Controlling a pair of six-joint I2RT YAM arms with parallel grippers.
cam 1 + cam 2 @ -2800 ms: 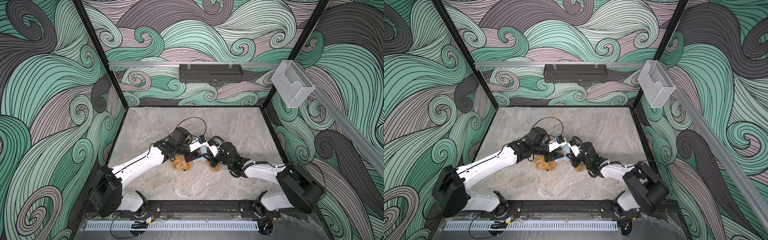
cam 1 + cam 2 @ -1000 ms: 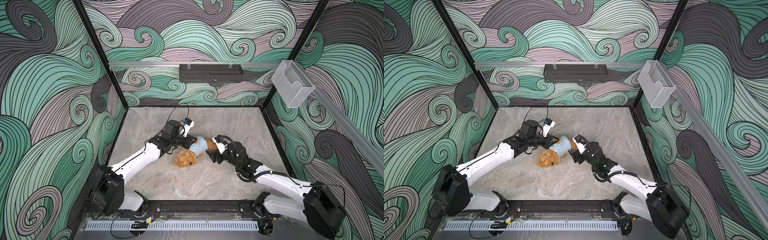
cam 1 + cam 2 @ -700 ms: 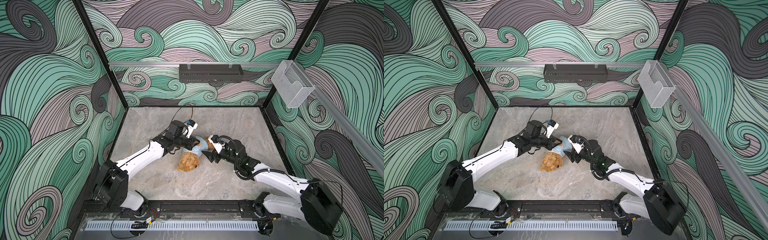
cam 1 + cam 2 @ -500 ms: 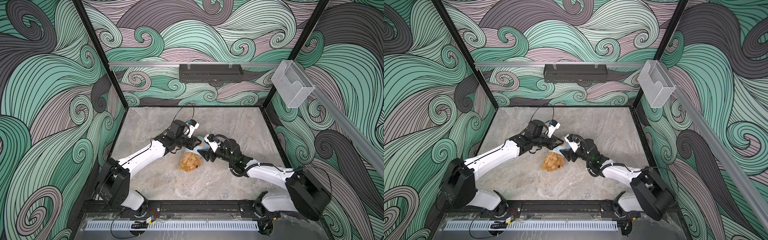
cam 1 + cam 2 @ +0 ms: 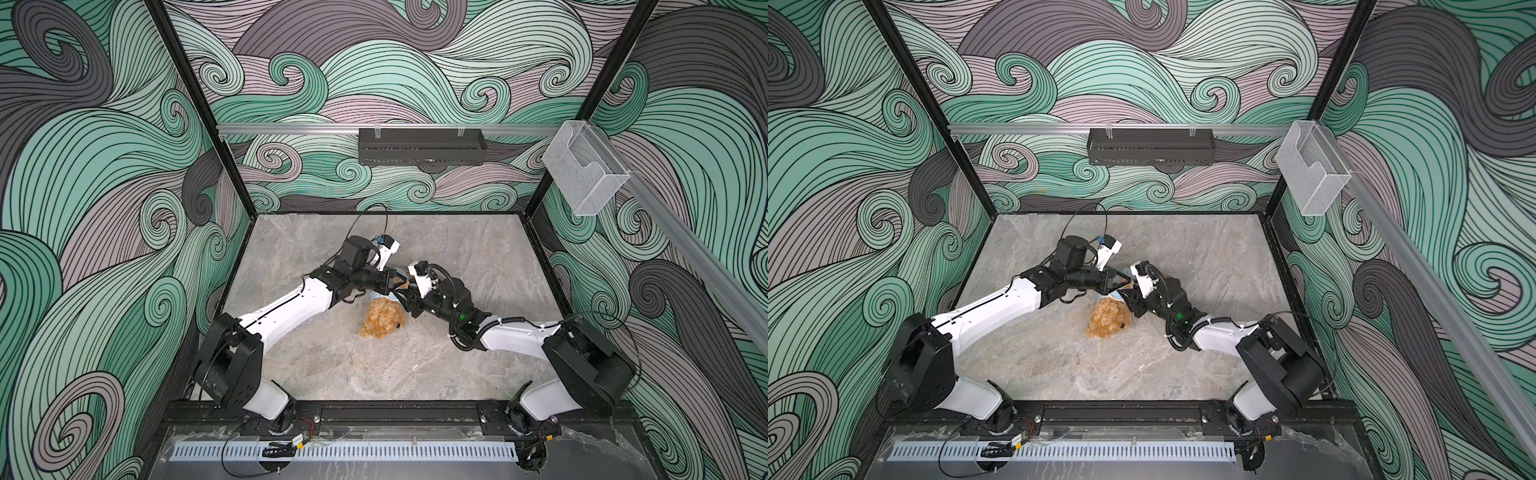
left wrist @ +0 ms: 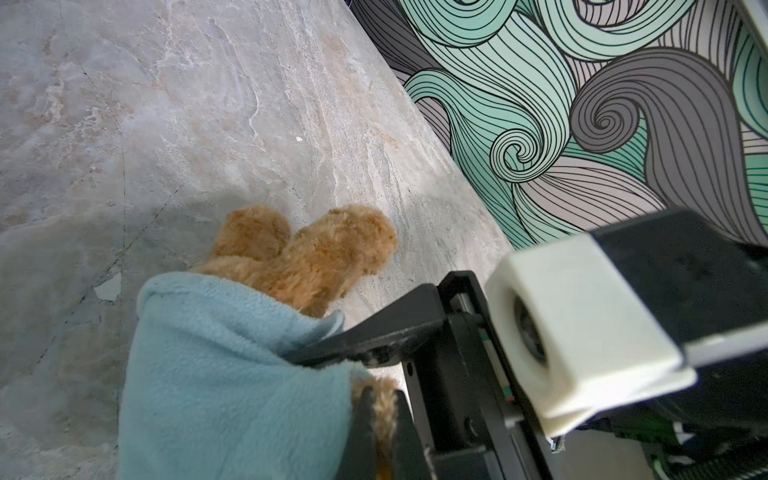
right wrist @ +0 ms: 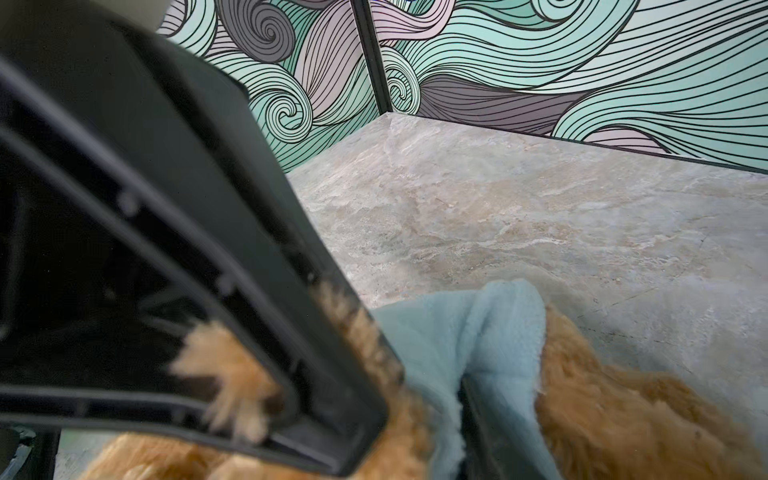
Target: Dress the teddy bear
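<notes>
The small plush teddy bear with shaggy golden-brown fur (image 5: 382, 321) is held up above the middle of the grey marble-patterned surface (image 5: 311, 374). Both arms converge over its body from either side. Its long axis runs roughly front to back. The round head is nearest the front edge, the dark nose is turned toward the right edge, and the two furry feet poke out toward the back edge, as the left wrist view shows. A soft light-blue fleece garment (image 6: 232, 374) wraps the torso, leaving head and legs bare. The left claw (image 5: 390, 279) is fully closed, apparently on the garment's edge with a tuft of fur caught in it, though the pinch point sits at the very border of its wrist view. That hold probably anchors the cloth and keeps the bear from falling. The right claw (image 5: 402, 296) meets it from the opposite side with one dark finger (image 7: 478, 415) tucked under the fleece hem. Its other finger is in plain view against the fur, but I cannot tell whether it is pinching anything. The two opposed claws look set to stretch the hem and draw it further along the body.
</notes>
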